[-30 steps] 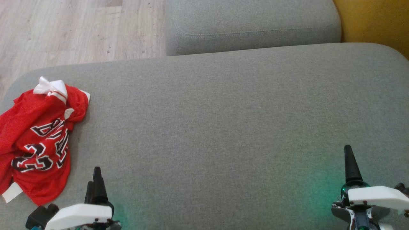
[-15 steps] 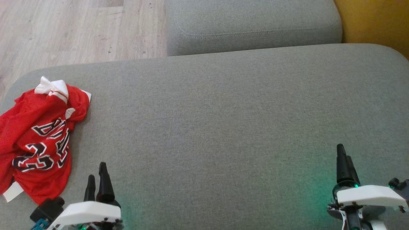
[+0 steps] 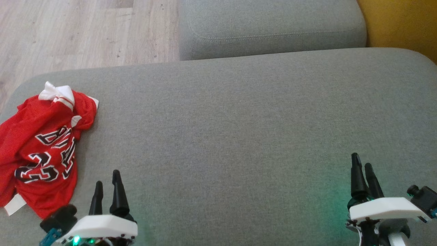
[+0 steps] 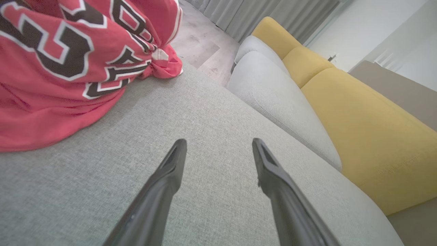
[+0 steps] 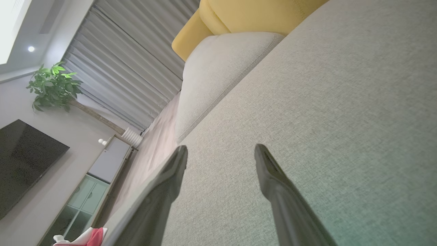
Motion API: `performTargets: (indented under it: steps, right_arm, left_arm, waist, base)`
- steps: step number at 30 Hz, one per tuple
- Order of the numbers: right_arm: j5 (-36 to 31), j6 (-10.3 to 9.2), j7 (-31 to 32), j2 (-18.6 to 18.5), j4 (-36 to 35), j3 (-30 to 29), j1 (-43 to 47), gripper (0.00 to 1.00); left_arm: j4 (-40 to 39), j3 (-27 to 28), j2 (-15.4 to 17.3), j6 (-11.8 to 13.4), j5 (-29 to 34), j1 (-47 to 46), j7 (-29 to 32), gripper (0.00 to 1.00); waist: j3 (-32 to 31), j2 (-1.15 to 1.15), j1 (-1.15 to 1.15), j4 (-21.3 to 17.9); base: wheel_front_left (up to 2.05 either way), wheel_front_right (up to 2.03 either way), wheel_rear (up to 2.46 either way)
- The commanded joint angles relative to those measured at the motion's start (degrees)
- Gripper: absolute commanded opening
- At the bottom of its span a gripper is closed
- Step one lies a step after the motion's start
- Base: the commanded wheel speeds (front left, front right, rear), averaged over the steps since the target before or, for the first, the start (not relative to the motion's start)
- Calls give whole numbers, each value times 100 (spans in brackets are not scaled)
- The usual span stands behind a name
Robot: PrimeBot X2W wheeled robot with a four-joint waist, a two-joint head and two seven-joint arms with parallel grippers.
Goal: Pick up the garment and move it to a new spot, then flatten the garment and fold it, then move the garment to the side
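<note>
Broad grey woven-fabric seat cushion [image 3: 239, 136]; smaller grey cushion [image 3: 269, 27] behind it, mustard-yellow upholstery [image 3: 403, 24] alongside, pale wood-plank floor [image 3: 68, 30] beyond. Pleated grey curtains [image 5: 129, 68] and a leafy potted plant [image 5: 53, 85] stood in the room. Crumpled red mesh jersey [image 3: 37, 150] lay at the seat's left end, cut off by the frame edge, its lettering creased and hard to read. Left gripper [image 3: 107, 177] and right gripper [image 3: 361, 160] were spread wide, holding nothing.
</note>
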Motion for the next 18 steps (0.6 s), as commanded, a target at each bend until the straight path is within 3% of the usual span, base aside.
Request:
performTargets:
  steps: [1,18]
  right_arm:
    - [-215,-2,-97,-34,-219,106,-335,100]
    - [-1354,-3,-285,-39,-297,296,-361,100]
  left_arm:
    - [-232,33,89,55,219,-214,-82,100]
    - [-289,-125,133,192,1389,-194,-367,100]
  waist:
    - [-2,0,0,-1]
    - [-42,0,-1,-24]
  base:
    - [0,0,0]
    - [0,0,0]
